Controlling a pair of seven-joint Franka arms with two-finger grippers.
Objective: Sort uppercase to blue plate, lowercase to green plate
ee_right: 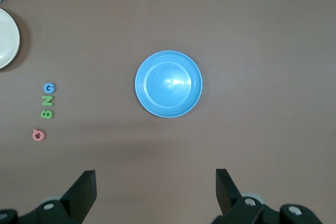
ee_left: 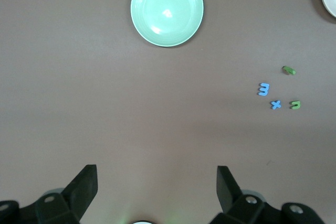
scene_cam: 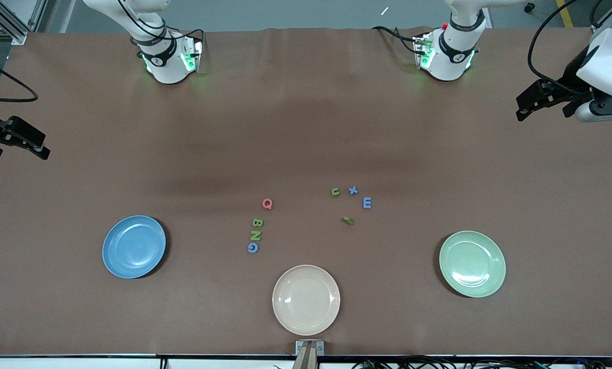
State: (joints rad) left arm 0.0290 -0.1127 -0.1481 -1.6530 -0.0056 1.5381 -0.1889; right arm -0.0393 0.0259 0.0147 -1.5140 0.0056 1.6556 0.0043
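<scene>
Left gripper and right gripper, each with fingers spread wide and holding nothing, wait high over the two ends of the table. Nothing is sorted: the capitals Q, B, N and G lie in a tight line, between the blue plate and the lowercase cluster of u, x, m and a tilted green piece, which lies nearer the green plate. A cream plate sits nearest the front camera. Likely risks: B, N and G nearly touch, so fingers descending on one may nudge its neighbours; thin foam may slip from a grasp.
</scene>
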